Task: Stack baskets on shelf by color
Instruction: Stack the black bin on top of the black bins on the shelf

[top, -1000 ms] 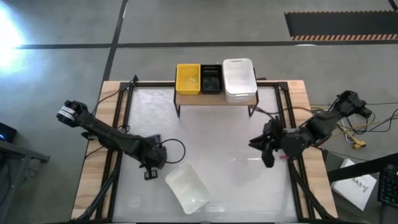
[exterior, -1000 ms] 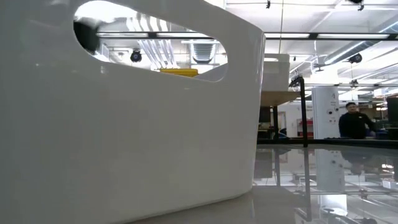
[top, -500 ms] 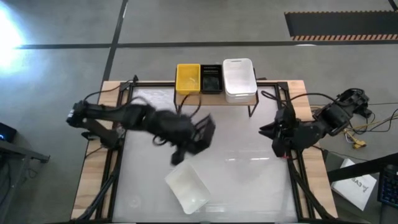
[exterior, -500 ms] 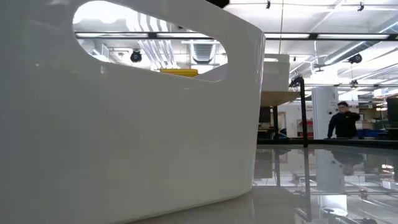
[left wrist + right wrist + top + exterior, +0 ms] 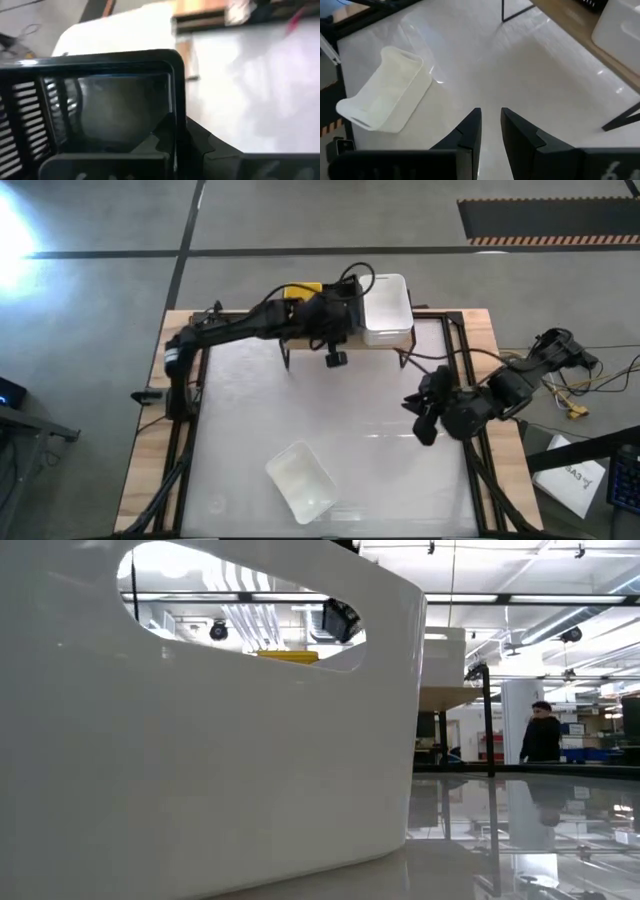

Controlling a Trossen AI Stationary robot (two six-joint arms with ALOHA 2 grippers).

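- Glossy white worktop (image 5: 250, 410) with wooden side edges stands on a grey concrete floor.
- Well in front of the shelf (image 5: 372, 346), a translucent white basket (image 5: 300, 480) lies alone and askew on the worktop. It sits so close to the low camera that its wall fills most of that view.
- Nearer the shelf and off to its right-hand side, the right end effector (image 5: 490, 125) hovers over the worktop beside the right edge. Its fingers are slightly parted, with nothing between them.
- The shelf is at the far edge of the worktop, a light wooden top on thin black legs.
- A yellow basket (image 5: 300, 290) sits on the left end of the shelf, partly covered by the left arm.
- A second white basket (image 5: 387, 308) sits on the right end of the shelf.
- Between those two, over the middle of the shelf, the left end effector (image 5: 175, 142) is clenched on the rim of a black slotted basket (image 5: 30, 115).
- Whether that black basket already rests on the shelf cannot be told, since the arm covers it from above.
- Through the near white basket's handle cut-out, the low view shows the yellow basket and a dark part of the left arm above it.
- Beyond the shelf, far back in the room, a person (image 5: 541, 735) in dark clothing stands.
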